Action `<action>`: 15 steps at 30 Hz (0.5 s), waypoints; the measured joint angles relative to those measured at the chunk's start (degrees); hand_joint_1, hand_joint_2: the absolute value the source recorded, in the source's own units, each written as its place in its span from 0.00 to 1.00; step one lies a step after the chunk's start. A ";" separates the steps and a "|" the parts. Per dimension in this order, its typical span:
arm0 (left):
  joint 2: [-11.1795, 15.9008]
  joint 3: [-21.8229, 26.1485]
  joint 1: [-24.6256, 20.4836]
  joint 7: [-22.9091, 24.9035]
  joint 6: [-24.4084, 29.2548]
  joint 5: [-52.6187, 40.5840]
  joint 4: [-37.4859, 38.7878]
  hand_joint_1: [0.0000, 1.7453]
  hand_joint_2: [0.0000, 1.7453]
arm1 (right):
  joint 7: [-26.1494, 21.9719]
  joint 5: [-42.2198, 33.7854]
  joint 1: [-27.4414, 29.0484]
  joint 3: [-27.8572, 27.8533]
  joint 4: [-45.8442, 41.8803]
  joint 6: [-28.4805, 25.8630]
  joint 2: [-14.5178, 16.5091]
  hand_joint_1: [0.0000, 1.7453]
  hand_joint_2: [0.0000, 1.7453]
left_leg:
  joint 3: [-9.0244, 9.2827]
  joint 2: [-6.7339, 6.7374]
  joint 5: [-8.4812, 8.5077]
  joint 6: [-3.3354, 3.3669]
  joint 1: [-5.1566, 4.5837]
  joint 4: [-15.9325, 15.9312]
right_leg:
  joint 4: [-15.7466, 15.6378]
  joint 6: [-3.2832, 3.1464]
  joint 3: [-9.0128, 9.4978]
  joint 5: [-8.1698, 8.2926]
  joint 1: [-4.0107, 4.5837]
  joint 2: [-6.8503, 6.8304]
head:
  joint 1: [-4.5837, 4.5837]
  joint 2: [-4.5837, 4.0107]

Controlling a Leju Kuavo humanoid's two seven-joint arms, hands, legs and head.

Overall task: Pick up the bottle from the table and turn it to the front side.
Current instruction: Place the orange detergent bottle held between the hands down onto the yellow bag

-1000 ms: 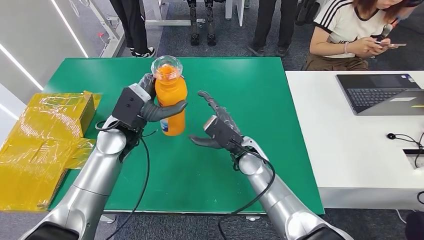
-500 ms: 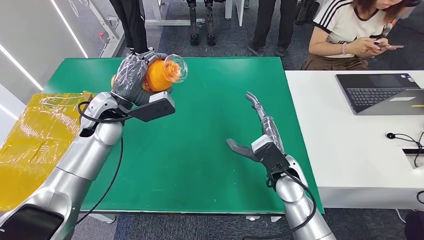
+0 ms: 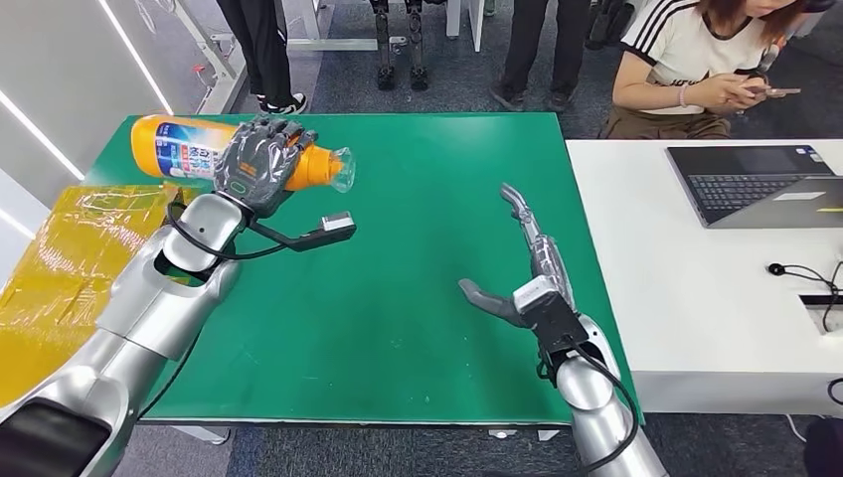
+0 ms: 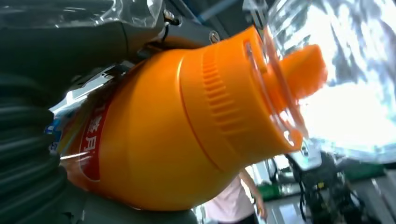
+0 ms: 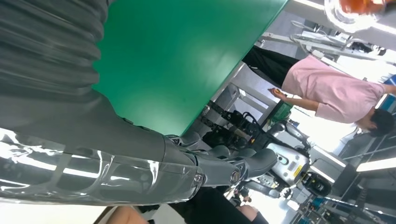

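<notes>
Bottle (image 3: pixel 189 154) first: the orange bottle sits inside the left hand (image 3: pixel 260 162), whose dark fingers wrap over its shoulder just behind the neck, holding it clear above the far left part of the green table (image 3: pixel 418 298). From that grip the body runs out to the robot's left and the clear cap (image 3: pixel 342 170) points right, toward the table's middle — so the long axis lies roughly level, across the robot's front. In the head view the printed label faces up toward the camera; in the left wrist view the ribbed orange collar (image 4: pixel 219 107) and a strip of red label show close up. By my reading the turn is well under way, and what remains hinges on rolling about that level axis. The right hand (image 3: pixel 527 283) hovers well apart over the table's right side, fingers spread, holding nothing. Yellow wrapped packages (image 3: pixel 70 268) lie below the bottle's base end, near enough to mind; a laptop (image 3: pixel 760 184) and a seated person are farther off.
</notes>
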 joint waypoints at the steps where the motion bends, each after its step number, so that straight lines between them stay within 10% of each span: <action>1: 0.39 -0.02 0.24 0.21 -0.02 -0.32 0.49 1.00 1.00 | -0.13 0.00 0.46 -0.24 -0.19 0.11 -0.06 0.00 1.00 | 0.00 0.01 0.00 0.00 0.00 0.00 | 0.00 0.00 -0.01 0.00 0.00 0.02 | -0.01 0.00; 15: 12.55 1.91 13.38 15.63 -2.52 -5.42 3.02 1.00 1.00 | -1.81 -0.52 8.30 -6.81 -2.98 1.50 -0.34 0.00 1.00 | 0.05 0.21 -0.10 -0.13 0.02 -0.11 | 0.02 -0.11 -0.06 -0.10 0.01 0.22 | -0.01 0.00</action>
